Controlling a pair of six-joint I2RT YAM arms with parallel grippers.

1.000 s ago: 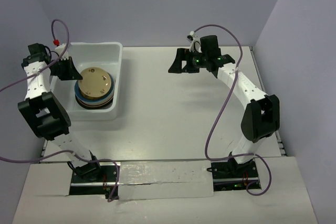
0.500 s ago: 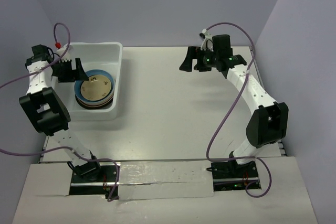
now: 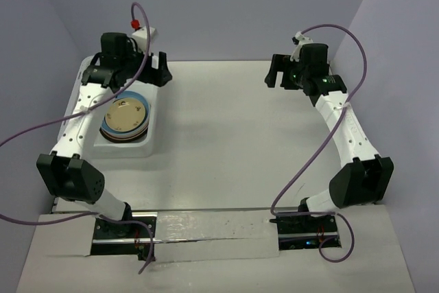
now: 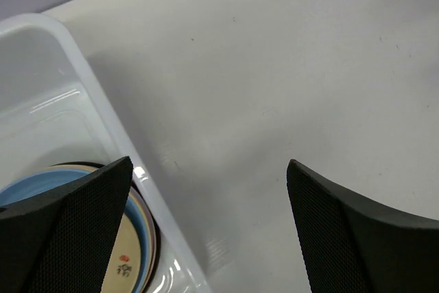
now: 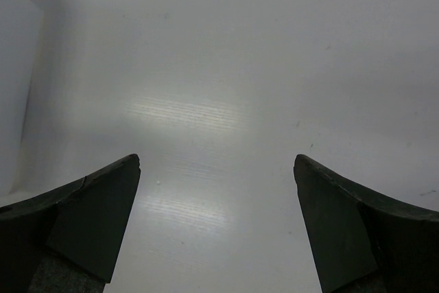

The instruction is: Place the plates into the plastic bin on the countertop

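Note:
A stack of plates [image 3: 124, 119] lies inside the white plastic bin [image 3: 127, 151] at the left of the countertop [image 3: 233, 142]. A cream plate is on top, with a blue one and darker rims under it. My left gripper [image 3: 156, 72] hovers open and holds nothing, above the bin's far right corner. In the left wrist view the left gripper [image 4: 209, 166] straddles the bin's wall [image 4: 82, 73], with the plates [image 4: 134, 248] at lower left. My right gripper [image 3: 274, 73] is open over bare countertop at the far right. The right wrist view shows the right gripper [image 5: 216, 162] holding nothing.
Pale lilac walls enclose the countertop on the left, back and right. Purple cables loop from both arms. The arm bases stand at the near edge on a taped strip [image 3: 212, 228].
The left gripper opened and let go of the cream plate, which now lies flat on the stack. The left arm swung from the bin's left side to its far right corner. The right arm drew back rightward.

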